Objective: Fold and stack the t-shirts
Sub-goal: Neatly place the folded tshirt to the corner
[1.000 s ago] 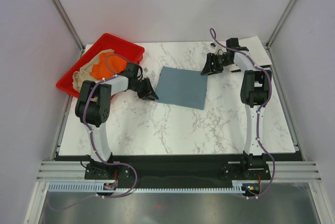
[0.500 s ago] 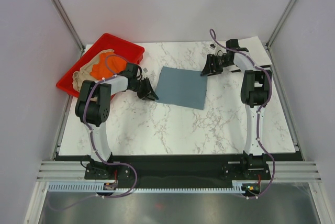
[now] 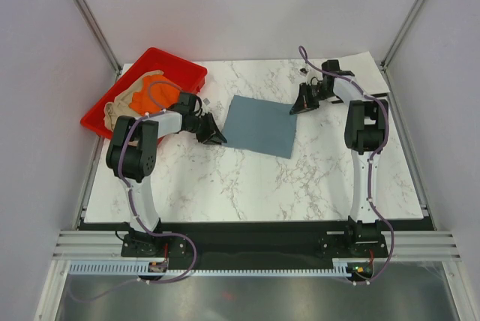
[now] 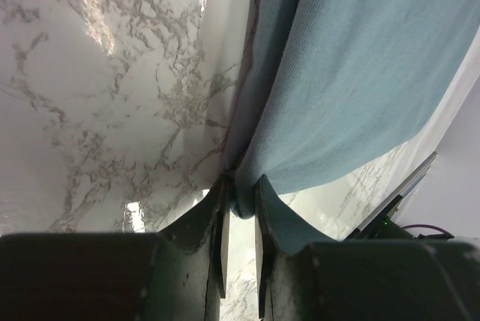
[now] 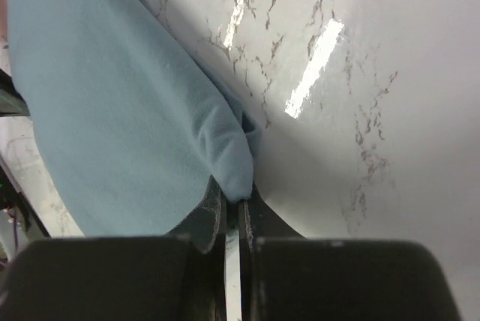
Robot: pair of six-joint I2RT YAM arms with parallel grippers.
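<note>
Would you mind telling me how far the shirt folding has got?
Done: the blue-grey shirt lies on the table as a flat rectangle. In hand: the left gripper and right gripper each pinch a corner of it. Left: the orange shirt and beige shirt lie crumpled in the red tray, unstacked.

Illumination is bright, even, overhead. Glare streaks mark the glossy table (image 5: 390, 148) in both wrist views. Their near foreground is blurred.
</note>
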